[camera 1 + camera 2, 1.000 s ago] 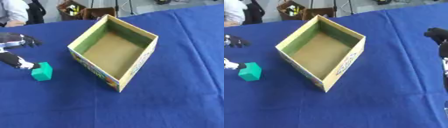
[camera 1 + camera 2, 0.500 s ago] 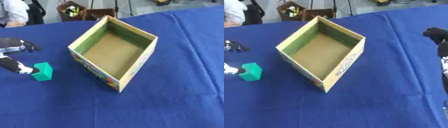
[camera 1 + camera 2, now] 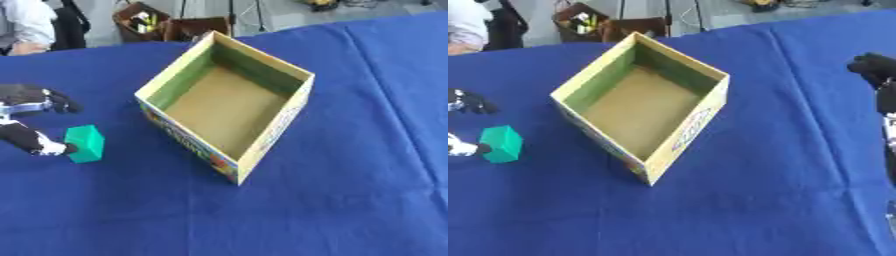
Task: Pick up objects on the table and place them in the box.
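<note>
Box [image 3: 229,107] print unreadable; left hand [image 3: 31,120] spread wide, fingertip touching green block [image 3: 85,143].

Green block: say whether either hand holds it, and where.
Not held yet. The left hand touches the green block on its left side with a fingertip; the right hand holds nothing.

The block [image 3: 85,143] lies left of the box [image 3: 273,131], touching the left hand [image 3: 31,120]; the right hand [image 3: 877,75] hangs far right.
</note>
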Robot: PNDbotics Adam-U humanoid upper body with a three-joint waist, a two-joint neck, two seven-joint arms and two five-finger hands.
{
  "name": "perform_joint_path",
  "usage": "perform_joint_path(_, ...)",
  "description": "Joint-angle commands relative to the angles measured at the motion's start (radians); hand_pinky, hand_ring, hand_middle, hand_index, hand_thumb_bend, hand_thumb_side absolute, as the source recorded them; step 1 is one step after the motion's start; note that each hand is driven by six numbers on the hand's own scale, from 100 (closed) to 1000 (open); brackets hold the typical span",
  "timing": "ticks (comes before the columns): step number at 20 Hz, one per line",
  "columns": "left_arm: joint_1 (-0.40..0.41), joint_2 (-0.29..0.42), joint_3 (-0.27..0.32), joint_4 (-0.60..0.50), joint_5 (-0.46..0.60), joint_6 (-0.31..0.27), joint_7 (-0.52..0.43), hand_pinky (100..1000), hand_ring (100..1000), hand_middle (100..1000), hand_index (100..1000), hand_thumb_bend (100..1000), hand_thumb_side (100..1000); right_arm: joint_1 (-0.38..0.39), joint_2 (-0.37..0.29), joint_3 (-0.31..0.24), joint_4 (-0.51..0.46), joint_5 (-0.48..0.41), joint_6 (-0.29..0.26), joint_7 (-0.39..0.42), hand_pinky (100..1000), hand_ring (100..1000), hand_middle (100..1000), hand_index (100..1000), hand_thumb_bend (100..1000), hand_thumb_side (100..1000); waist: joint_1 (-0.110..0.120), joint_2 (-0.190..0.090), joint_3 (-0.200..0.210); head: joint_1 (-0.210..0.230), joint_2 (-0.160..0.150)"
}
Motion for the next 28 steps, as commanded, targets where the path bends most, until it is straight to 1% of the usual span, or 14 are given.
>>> perform_joint_path(1,-0.008,0.017,-0.004,-0.003,-0.001,-0.174,-0.163,777,811,820,927,615,624,-0.01,-0.005,-0.005,-0.014,-0.009,0.001,0.003,958,911,728,855,100,841,-0.005,-0.017,0.0,0.0,-0.003)
perform_joint_path(7,-0.004,0.005,-0.014,-0.004,-0.002,-0.179,-0.155,740,749,755,892,568,622,-0.008,-0.003,-0.007,-0.014,-0.008,0.001,0.004,959,913,727,854,100,842,-0.007,-0.015,0.001,0.001,-0.001)
perform_joint_path(10,-0.004,0.003,-0.017,-0.006,-0.011,-0.176,-0.139,694,700,708,854,527,636,-0.006,-0.003,-0.007,-0.014,-0.006,-0.001,0.005,960,914,727,854,100,842,-0.007,-0.014,0.001,0.002,0.002)
perform_joint_path(14,-0.004,0.001,-0.025,-0.003,-0.035,-0.177,-0.124,631,639,667,815,495,635,-0.006,-0.002,-0.008,-0.014,-0.006,-0.002,0.005,961,914,727,855,100,842,-0.008,-0.012,0.001,0.004,0.004)
perform_joint_path(17,-0.002,-0.002,-0.03,0.006,-0.048,-0.181,-0.119,620,622,661,806,489,630,-0.005,-0.002,-0.009,-0.014,-0.006,-0.002,0.003,961,914,726,854,100,842,-0.008,-0.012,0.001,0.006,0.005)
perform_joint_path(18,-0.002,-0.003,-0.032,0.009,-0.051,-0.184,-0.119,608,600,638,793,470,632,-0.005,-0.002,-0.009,-0.014,-0.006,-0.003,0.002,961,914,726,854,100,842,-0.009,-0.012,0.001,0.006,0.005)
perform_joint_path(19,-0.002,-0.005,-0.033,0.011,-0.053,-0.185,-0.117,606,597,635,791,466,634,-0.004,-0.002,-0.009,-0.014,-0.006,-0.003,0.0,961,914,726,853,100,842,-0.009,-0.011,0.001,0.007,0.005)
perform_joint_path(20,-0.002,-0.006,-0.034,0.012,-0.055,-0.186,-0.114,595,586,624,781,445,643,-0.004,-0.002,-0.009,-0.014,-0.006,-0.003,-0.001,961,914,726,853,100,842,-0.01,-0.011,0.001,0.007,0.005)
perform_joint_path(21,-0.003,-0.008,-0.033,0.012,-0.054,-0.186,-0.109,561,556,598,754,421,652,-0.004,-0.002,-0.009,-0.014,-0.006,-0.004,-0.002,961,914,725,853,100,842,-0.01,-0.011,0.001,0.008,0.005)
perform_joint_path(22,-0.004,-0.01,-0.031,0.012,-0.051,-0.185,-0.101,537,536,579,735,373,674,-0.004,-0.002,-0.009,-0.014,-0.006,-0.004,-0.002,961,914,725,853,100,842,-0.01,-0.011,0.002,0.008,0.005)
perform_joint_path(23,-0.007,-0.009,-0.025,0.01,-0.05,-0.179,-0.084,497,511,553,708,272,726,-0.004,-0.002,-0.009,-0.014,-0.006,-0.004,-0.003,961,915,725,852,100,841,-0.01,-0.011,0.002,0.009,0.006)
perform_joint_path(24,-0.01,-0.006,-0.02,0.004,-0.054,-0.171,-0.059,488,507,549,704,263,730,-0.003,-0.002,-0.009,-0.014,-0.006,-0.004,-0.003,961,915,725,852,100,841,-0.01,-0.012,0.003,0.01,0.006)
perform_joint_path(25,-0.01,-0.005,-0.019,0.001,-0.06,-0.165,-0.035,460,490,532,685,220,749,-0.003,-0.002,-0.009,-0.014,-0.006,-0.004,-0.003,961,915,725,852,100,841,-0.01,-0.012,0.003,0.011,0.006)
perform_joint_path(28,-0.011,-0.003,-0.015,-0.001,-0.069,-0.149,0.03,428,472,506,654,101,808,-0.002,-0.003,-0.009,-0.014,-0.006,-0.003,-0.003,962,915,726,853,100,842,-0.01,-0.014,0.004,0.012,0.006)
